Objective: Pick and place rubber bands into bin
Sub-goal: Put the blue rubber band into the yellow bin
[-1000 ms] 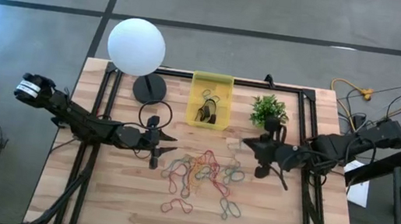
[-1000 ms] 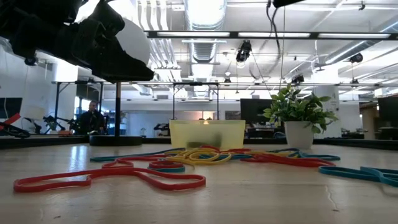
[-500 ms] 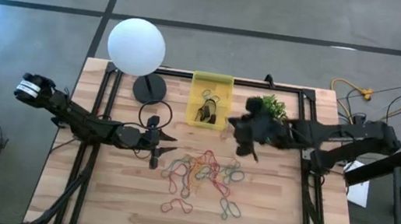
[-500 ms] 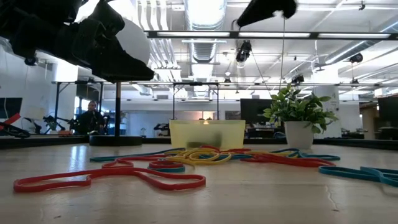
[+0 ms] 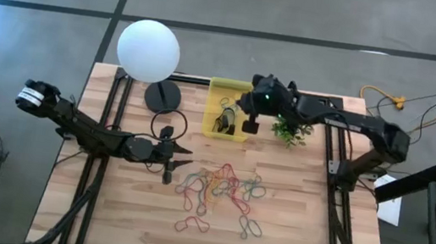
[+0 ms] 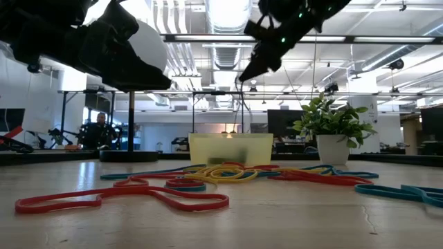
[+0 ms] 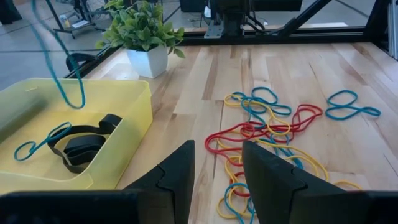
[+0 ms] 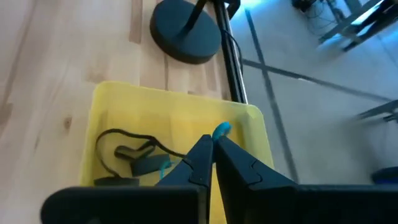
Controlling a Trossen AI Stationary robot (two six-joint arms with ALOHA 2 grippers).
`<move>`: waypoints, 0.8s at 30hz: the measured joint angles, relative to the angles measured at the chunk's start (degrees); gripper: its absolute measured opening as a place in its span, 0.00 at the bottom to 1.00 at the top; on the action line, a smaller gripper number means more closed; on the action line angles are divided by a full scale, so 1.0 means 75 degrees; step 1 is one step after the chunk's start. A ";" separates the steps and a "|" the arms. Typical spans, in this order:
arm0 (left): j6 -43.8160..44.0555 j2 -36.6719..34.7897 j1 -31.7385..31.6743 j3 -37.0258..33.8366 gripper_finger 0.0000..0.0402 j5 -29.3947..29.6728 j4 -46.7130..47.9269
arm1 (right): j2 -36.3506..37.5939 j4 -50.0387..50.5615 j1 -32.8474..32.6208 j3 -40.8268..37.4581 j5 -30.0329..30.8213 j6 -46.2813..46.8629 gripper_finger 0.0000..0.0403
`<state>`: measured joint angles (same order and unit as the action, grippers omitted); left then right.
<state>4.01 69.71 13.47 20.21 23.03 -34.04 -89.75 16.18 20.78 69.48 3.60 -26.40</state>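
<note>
The rubber bands lie in a loose tangle of red, yellow, teal and green loops on the wooden table, also seen in the low view and the left wrist view. The yellow bin stands at the far edge; black bands and a teal one lie in it. My right gripper hovers over the bin, shut on a teal rubber band. My left gripper waits left of the pile, open. My right gripper pinches the teal rubber band by its upper end between its fingertips, coming from above and pointing down. The band is lifted clear of the table and hangs slack as a long loop down over the bin.
A white globe lamp with a black round base stands left of the bin. A small potted plant sits right of it, partly under my right arm. Black frame rails run along the table's far and side edges.
My right gripper has travelled from beside the plant, right of the pile, toward the far edge and left until it is over the bin, carrying the teal band with it. The left arm has kept still.
</note>
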 joint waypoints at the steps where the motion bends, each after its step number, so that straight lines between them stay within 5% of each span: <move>1: 0.0000 0.0000 0.0000 -0.0003 0.29 0.0000 0.0000 | -0.0138 -0.0081 0.0117 0.0004 -0.0146 0.0131 0.02; 8: 0.0000 0.0000 0.0000 -0.0029 0.29 0.0000 0.0003 | -0.0904 0.0208 0.0657 0.0272 -0.1927 0.0634 0.07; 17: 0.0037 0.0000 0.0000 -0.0052 0.29 -0.0056 0.0025 | -0.1073 0.0663 0.0688 0.0468 -0.2074 0.0725 0.36; 24: 0.0387 0.0003 0.0020 0.0081 0.29 -0.1193 0.0901 | -0.0706 0.1816 0.0503 0.0288 -0.4463 0.0689 0.46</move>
<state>6.91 69.73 13.63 20.81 14.08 -27.29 -95.04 29.80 24.55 71.64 -29.87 -21.23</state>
